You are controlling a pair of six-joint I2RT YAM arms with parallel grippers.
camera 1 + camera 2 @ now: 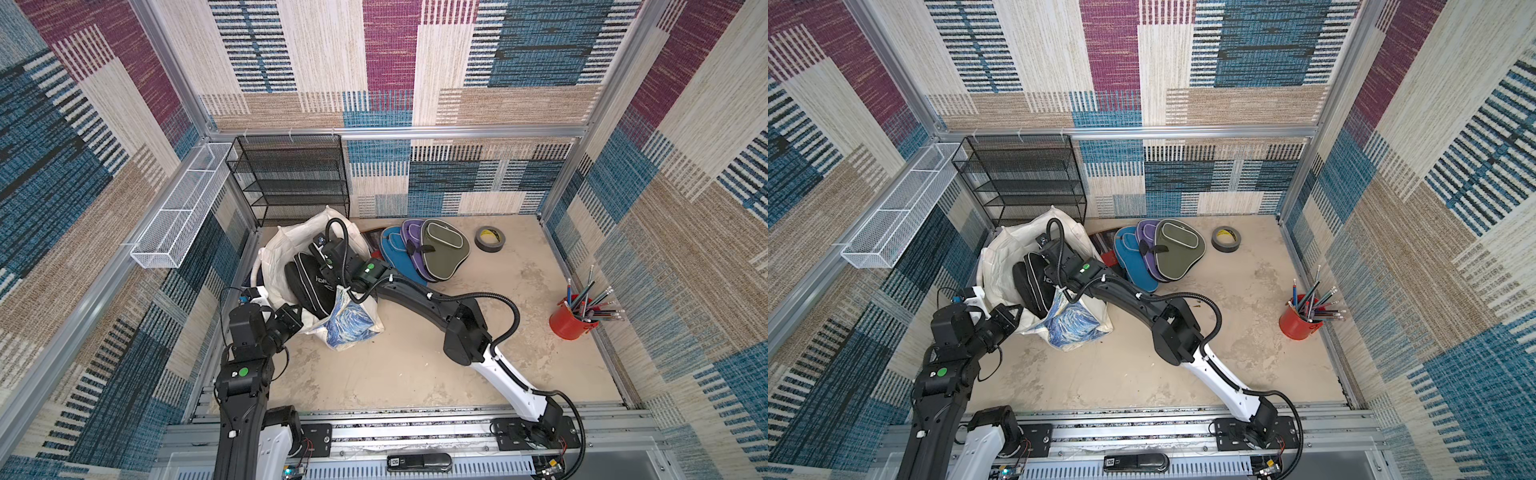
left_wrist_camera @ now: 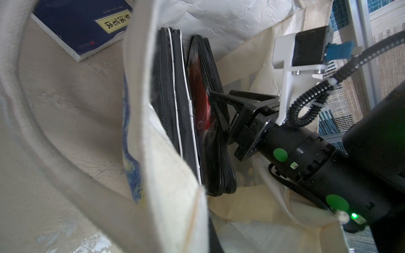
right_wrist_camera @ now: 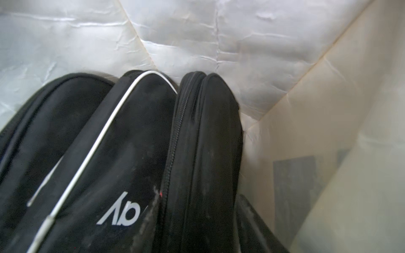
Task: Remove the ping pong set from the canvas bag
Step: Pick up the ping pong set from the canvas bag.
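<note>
Cream canvas bag [image 1: 286, 249] is pinched at its rim by the left pincer [image 1: 296, 316]; a black zipped paddle case [image 3: 208, 142] is straddled by the right pincer [image 2: 213, 103], grip unclear.

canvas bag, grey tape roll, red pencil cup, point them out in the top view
canvas bag [image 1: 351, 328]: a top view, on its blue printed side
grey tape roll [image 1: 487, 248]: a top view, on its outer wall
red pencil cup [image 1: 564, 326]: a top view, on its red wall

Black cases [image 1: 305, 289] crowd the open canvas bag [image 1: 282, 249].
</note>
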